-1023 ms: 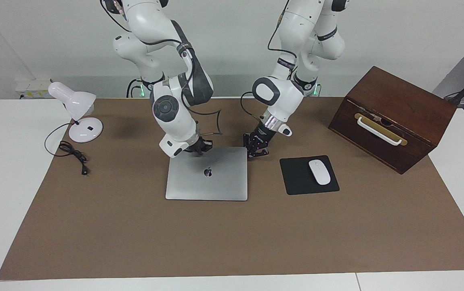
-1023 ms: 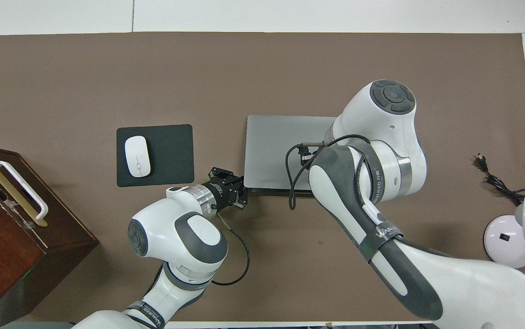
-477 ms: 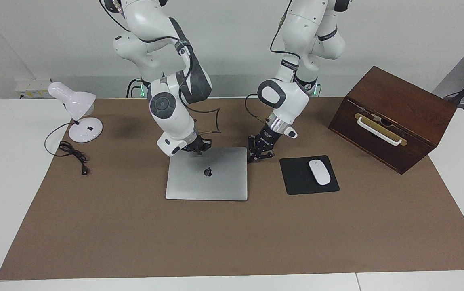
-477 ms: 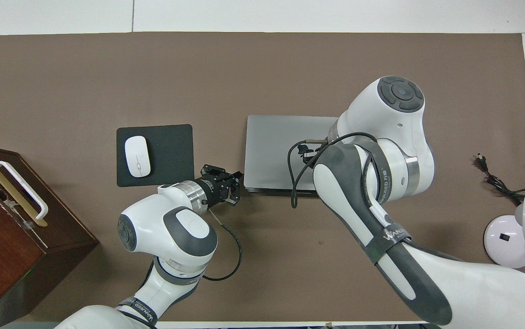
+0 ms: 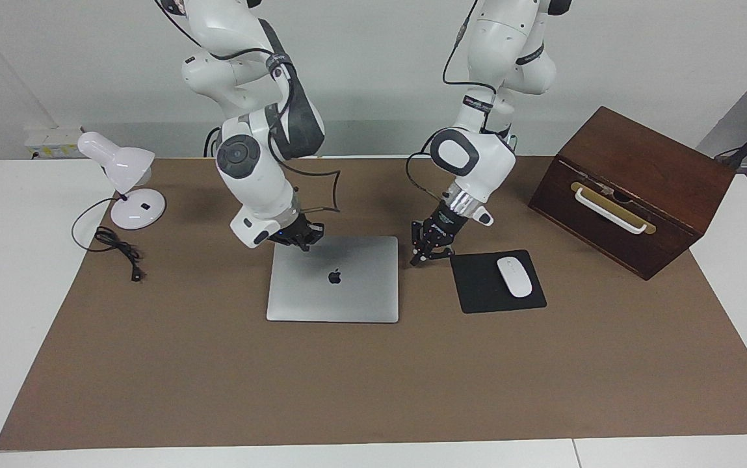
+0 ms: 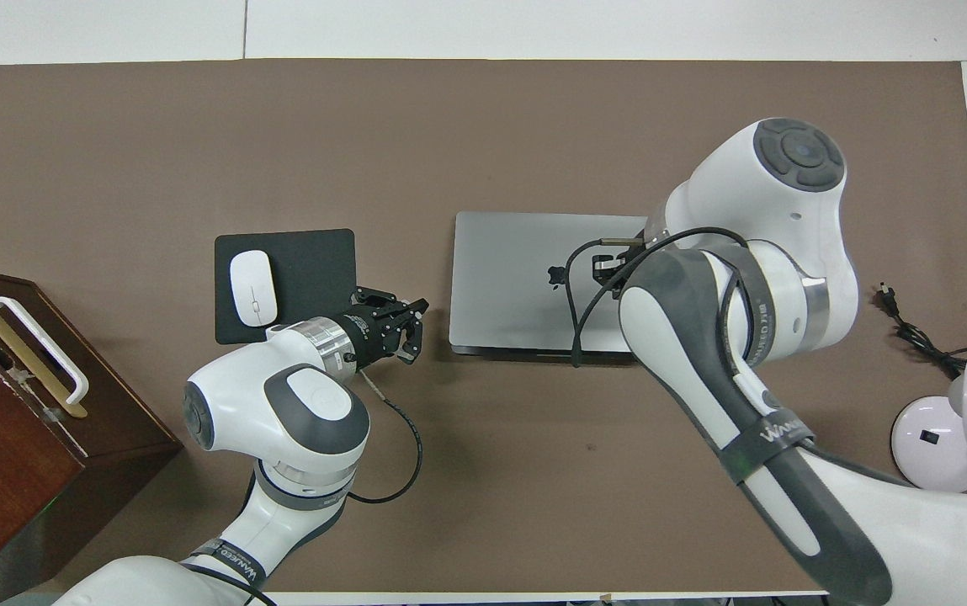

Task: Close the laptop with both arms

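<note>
The silver-grey laptop (image 5: 340,292) lies shut and flat on the brown mat, its apple logo facing up; the lid (image 6: 508,278) also shows from overhead. My left gripper (image 5: 424,256) hangs shut and holding nothing, just over the mat in the gap between the laptop and the black mouse pad (image 5: 482,294); overhead it (image 6: 407,326) is clear of the laptop's side. My right gripper (image 5: 300,238) is shut and holding nothing, well above the laptop's corner nearest the robots at the right arm's end. Overhead, the right forearm (image 6: 702,311) covers only part of that gripper.
A white mouse (image 5: 515,277) rests on the mouse pad. A dark wooden box (image 5: 633,188) with a white handle stands at the left arm's end. A white desk lamp (image 5: 127,182) and its black cord (image 5: 119,250) sit at the right arm's end.
Both arms have drawn back from the laptop. The left gripper slid off its side toward the mouse pad; the right gripper shifted toward the right arm's end. The laptop has not moved.
</note>
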`<state>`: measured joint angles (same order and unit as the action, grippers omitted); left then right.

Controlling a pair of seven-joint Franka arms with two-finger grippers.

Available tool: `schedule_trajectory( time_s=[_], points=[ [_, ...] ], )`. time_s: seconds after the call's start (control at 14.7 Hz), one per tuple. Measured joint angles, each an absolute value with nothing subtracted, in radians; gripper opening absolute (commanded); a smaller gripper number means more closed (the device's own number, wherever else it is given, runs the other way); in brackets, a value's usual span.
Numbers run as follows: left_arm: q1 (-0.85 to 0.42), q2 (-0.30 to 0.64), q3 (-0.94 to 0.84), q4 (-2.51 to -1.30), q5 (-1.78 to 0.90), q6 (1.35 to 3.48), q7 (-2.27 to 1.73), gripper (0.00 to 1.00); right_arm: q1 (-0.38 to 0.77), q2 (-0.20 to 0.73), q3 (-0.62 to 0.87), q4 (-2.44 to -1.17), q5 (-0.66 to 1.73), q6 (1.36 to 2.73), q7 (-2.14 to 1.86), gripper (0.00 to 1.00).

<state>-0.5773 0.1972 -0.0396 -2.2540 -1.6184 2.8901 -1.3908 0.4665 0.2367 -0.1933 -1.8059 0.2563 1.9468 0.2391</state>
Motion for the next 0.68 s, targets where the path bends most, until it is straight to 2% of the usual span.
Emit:
schedule_trajectory(
  time_s=[0.41, 0.48, 0.68],
  points=[
    [-0.496, 0.195, -0.036, -2.195, -1.524, 2.888, -1.308, 0.00, 0.393, 0.150, -0.195, -1.800, 0.064, 1.938, 0.180, 0.00],
    [-0.476, 0.197, -0.036, -2.182, -1.471, 2.885, -1.305, 0.00, 0.388, 0.135, -0.195, -1.797, 0.039, 1.938, 0.180, 0.06],
    [-0.415, 0.205, -0.035, -2.128, -1.276, 2.824, -1.301, 0.00, 0.346, 0.078, -0.196, -1.787, 0.007, 1.929, 0.111, 0.38]
  ],
)
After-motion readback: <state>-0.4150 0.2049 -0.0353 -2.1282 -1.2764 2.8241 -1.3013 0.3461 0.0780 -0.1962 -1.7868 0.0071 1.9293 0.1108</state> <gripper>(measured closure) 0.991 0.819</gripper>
